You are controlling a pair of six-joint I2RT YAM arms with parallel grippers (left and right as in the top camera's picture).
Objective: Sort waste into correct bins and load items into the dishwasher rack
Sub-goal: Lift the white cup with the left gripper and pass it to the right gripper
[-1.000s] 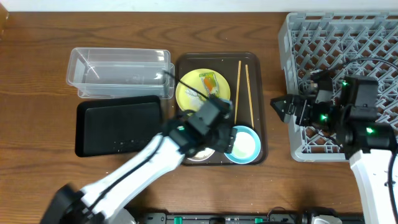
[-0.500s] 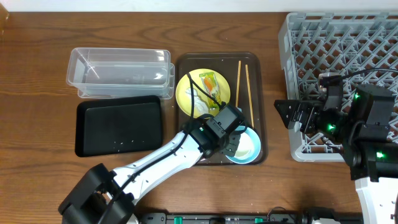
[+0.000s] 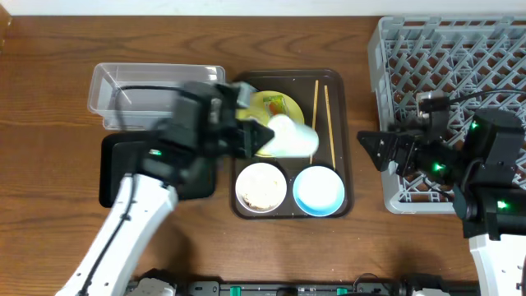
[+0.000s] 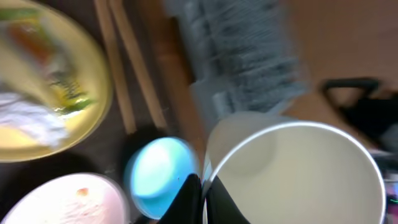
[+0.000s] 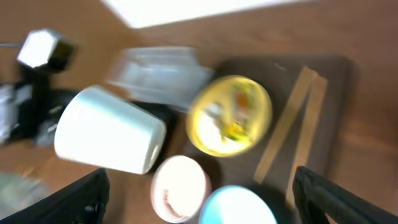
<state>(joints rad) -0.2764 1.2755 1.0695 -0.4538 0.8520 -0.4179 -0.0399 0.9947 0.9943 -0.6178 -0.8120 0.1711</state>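
My left gripper (image 3: pixel 249 136) is shut on the rim of a white cup (image 3: pixel 292 137), which lies on its side in the air over the yellow plate (image 3: pixel 279 105). In the left wrist view the fingers (image 4: pixel 216 200) pinch the cup's wall (image 4: pixel 292 174). The green-and-orange wrapper (image 3: pixel 276 108) and a white scrap (image 4: pixel 25 121) lie on the plate. A white bowl (image 3: pixel 261 186) with rice and a light blue bowl (image 3: pixel 319 191) sit at the tray's front. The chopsticks (image 3: pixel 322 115) lie along its right side. My right gripper (image 3: pixel 370 148) stands open beside the grey rack (image 3: pixel 460 57).
The dishes rest on a dark brown serving tray (image 3: pixel 345 177). A clear tub (image 3: pixel 156 94) and a black tray (image 3: pixel 140 168) stand left of it, with my left arm over them. The right arm's body covers the rack's front part.
The left gripper has shut on the white cup's rim and swung it up and left from the tray's front. That uncovered the white bowl. The right gripper rose a little.
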